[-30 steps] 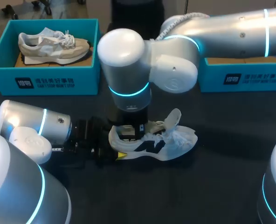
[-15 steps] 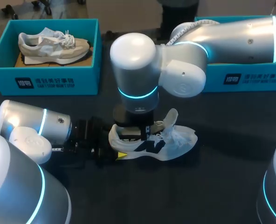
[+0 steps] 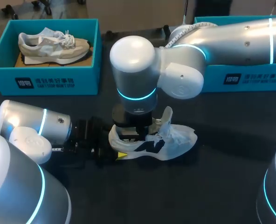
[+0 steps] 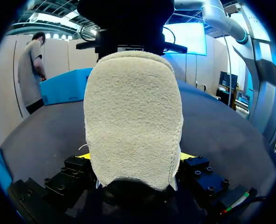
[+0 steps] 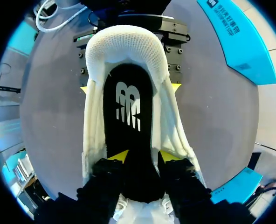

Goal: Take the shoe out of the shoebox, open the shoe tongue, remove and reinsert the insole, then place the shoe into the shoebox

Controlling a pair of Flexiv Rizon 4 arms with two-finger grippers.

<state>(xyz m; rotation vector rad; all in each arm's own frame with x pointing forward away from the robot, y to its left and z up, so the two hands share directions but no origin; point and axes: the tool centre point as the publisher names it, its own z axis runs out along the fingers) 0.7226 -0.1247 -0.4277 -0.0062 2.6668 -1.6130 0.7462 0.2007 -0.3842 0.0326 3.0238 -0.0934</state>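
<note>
Black insole (image 5: 128, 100) is pinched between the right gripper's (image 5: 142, 157) yellow tips, down inside the shoe (image 3: 173, 137). The left gripper (image 4: 134, 161) clamps the shoe's heel. The shoebox (image 3: 250, 79) sits well behind the shoe. Looks like the insole-removal step, so next up is probably a steady upward pull.

Silver-white arms (image 3: 231, 35) with glowing cyan rings; black right gripper (image 5: 142, 156), screwed blocks, yellow tips.

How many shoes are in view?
2. The beige shoe lies in the left shoebox; the white shoe sits on the table, heel in the left claw. The right shoebox may hide more.
</note>
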